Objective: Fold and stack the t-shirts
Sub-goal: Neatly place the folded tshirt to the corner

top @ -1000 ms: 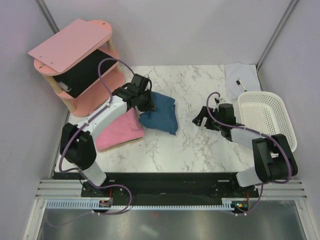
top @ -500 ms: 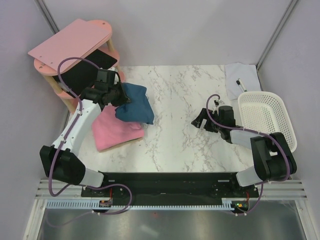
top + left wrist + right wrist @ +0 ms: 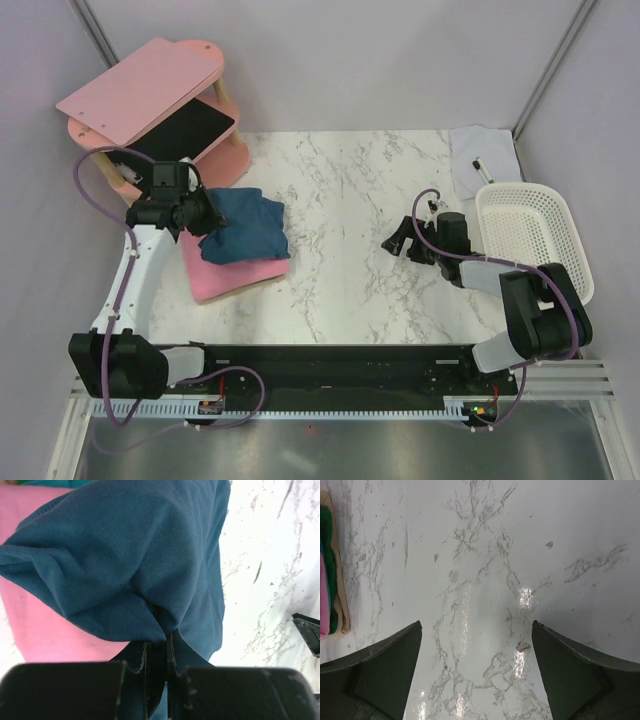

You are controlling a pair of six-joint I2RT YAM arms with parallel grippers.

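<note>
The folded dark teal-blue t-shirt hangs over the folded pink t-shirt at the table's left. My left gripper is shut on the teal shirt's left edge; in the left wrist view the cloth bunches between the closed fingers, with the pink shirt under it. My right gripper is open and empty, low over bare marble right of centre.
A rigid pink wooden shelf with a black panel stands at the back left, close to my left arm. A white basket sits at the right edge. A small white cloth with a pen lies at the back right.
My left gripper has carried the teal shirt leftward, from beside the pink shirt to over it. The right arm has barely moved.
</note>
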